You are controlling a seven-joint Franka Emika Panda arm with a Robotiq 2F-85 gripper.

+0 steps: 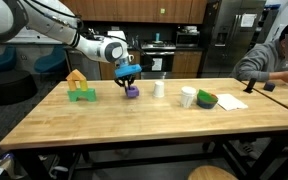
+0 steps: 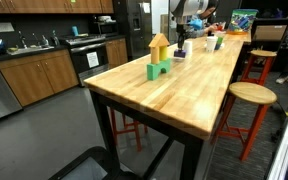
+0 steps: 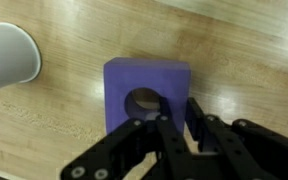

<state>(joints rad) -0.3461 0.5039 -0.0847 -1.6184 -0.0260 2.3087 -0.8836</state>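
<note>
Gripper (image 3: pixel 179 120) pinches purple block (image 3: pixel 124 78), fingers closed on its wall beside the round hole. Block is held just above wooden table (image 3: pixel 244 50), near white cup (image 3: pixel 9 55); green-and-yellow block stack (image 1: pixel 80 88) stands well apart from that cup.

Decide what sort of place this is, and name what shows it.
Probably a shared office or lab kitchen: wooden cabinets with a sink, an oven and a refrigerator along the wall.

Green-and-yellow block stack (image 1: pixel 80 87), white cup (image 1: pixel 159 88), white mug (image 1: pixel 188 97), perhaps a green bowl (image 1: pixel 206 100), on wooden table (image 1: pixel 134 120).
</note>
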